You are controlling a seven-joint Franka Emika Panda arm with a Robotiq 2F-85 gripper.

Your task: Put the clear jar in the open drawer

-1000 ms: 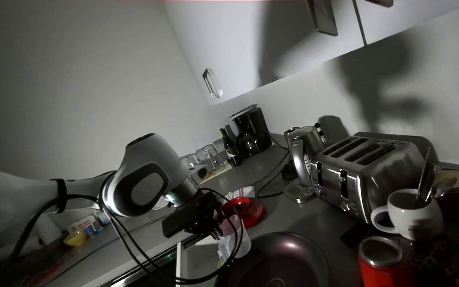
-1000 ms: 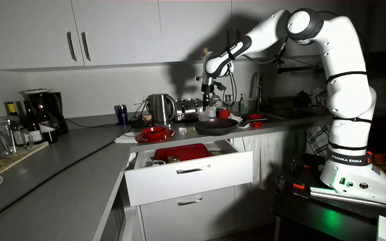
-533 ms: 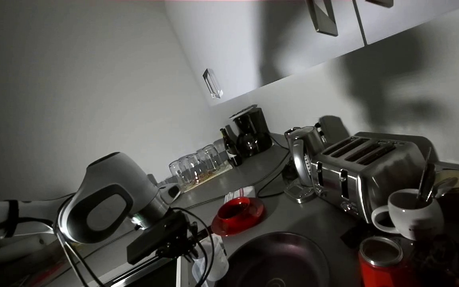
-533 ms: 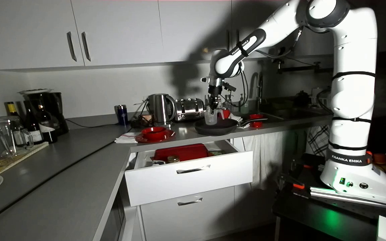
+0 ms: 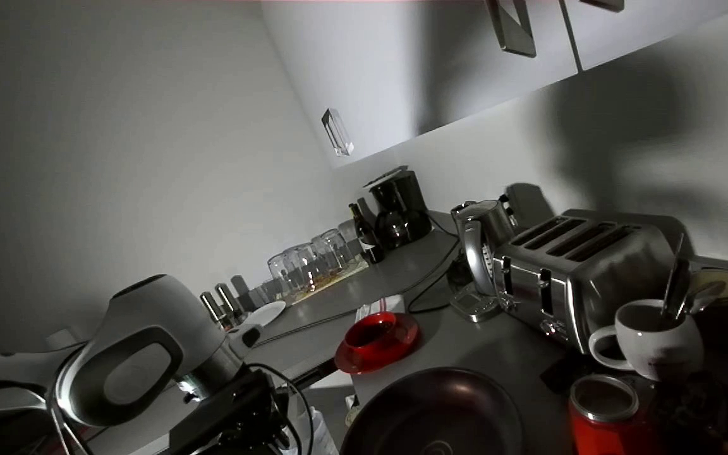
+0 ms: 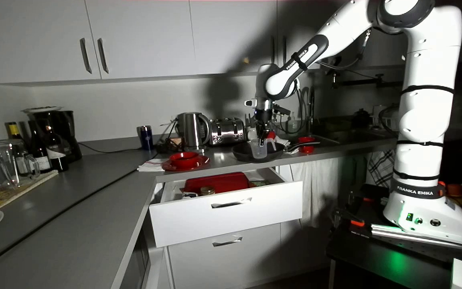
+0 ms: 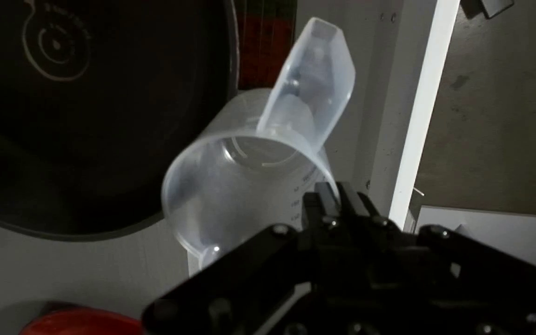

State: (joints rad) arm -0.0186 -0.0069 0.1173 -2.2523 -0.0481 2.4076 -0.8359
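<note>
In the wrist view we see the pincer (image 7: 338,197) closed to the thickness of a thin wall: it nips the clear jar (image 7: 249,195) at the rim, one finger inside the mouth and one outside. The jar reaches out to the picture's left of the fingertips, and we look down into its open mouth. Right of it runs the pale edge of the open drawer (image 7: 427,93), and left of it lies the dark frying pan (image 7: 123,139); whether jar and pan touch we cannot tell.

In an exterior view we find the pincer pointing down, with the jar (image 6: 258,150) hanging at its fingertips, above the drawer (image 6: 227,218) in the picture and covering part of the pan (image 6: 241,153). Inside the drawer we make out a long red thing (image 6: 217,183) and a small jar (image 6: 207,190). On the grey bench (image 6: 74,216) a red bowl (image 6: 185,159) sits on a red plate (image 6: 204,161), with a kettle (image 6: 191,129) and a toaster (image 6: 226,131) farther back.

In an exterior view the pincer is a dark shape at the bottom edge, its fingers too dim for us to read. Just beside it we see part of the jar (image 5: 321,436), and a strip of the drawer (image 5: 333,404) between jar and pan (image 5: 440,404).
</note>
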